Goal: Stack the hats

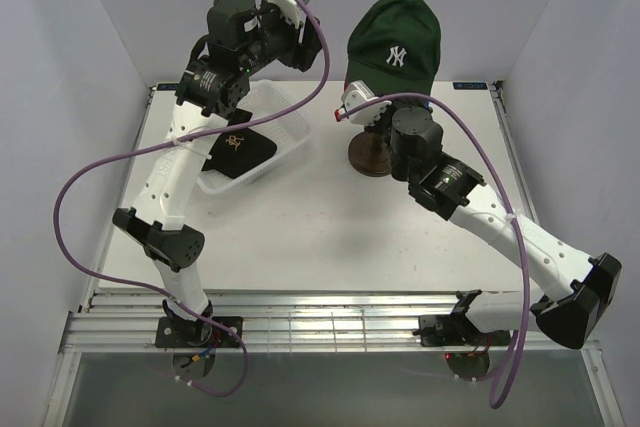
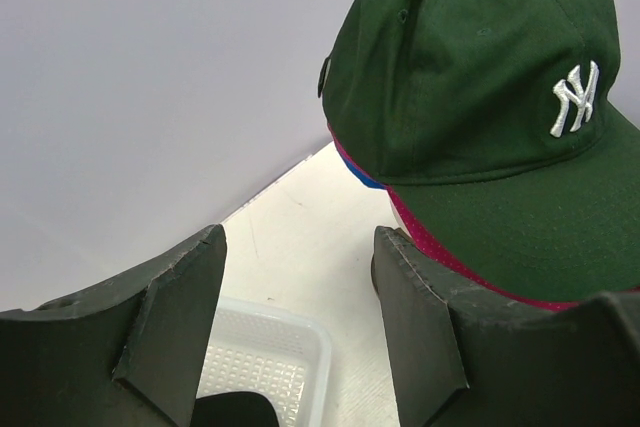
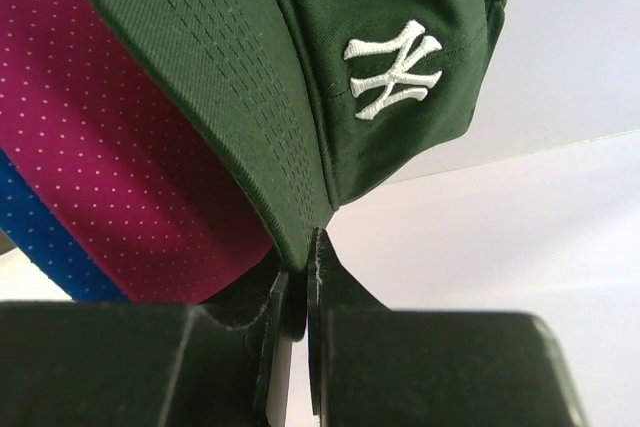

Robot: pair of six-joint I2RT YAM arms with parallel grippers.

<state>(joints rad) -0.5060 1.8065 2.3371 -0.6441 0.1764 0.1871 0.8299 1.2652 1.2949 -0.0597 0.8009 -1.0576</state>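
Observation:
The dark green NY cap [image 1: 395, 42] sits on top of the magenta cap [image 3: 110, 147] and the blue cap [image 3: 40, 237], stacked at the back centre of the table. My right gripper [image 1: 378, 112] is shut on the front edge of the green cap's [image 3: 390, 7] brim, as the right wrist view [image 3: 303, 257] shows. The black cap with the gold logo [image 1: 238, 150] lies in the white basket [image 1: 290, 132]. My left gripper [image 1: 290, 42] is open and empty, raised above the basket's far end, left of the green cap [image 2: 470, 77].
The stack rests on a dark round stand [image 1: 368, 157]; the mannequin head is hidden under the caps. The basket [image 2: 270, 347] stands at the back left of the table. White walls close in the back and both sides.

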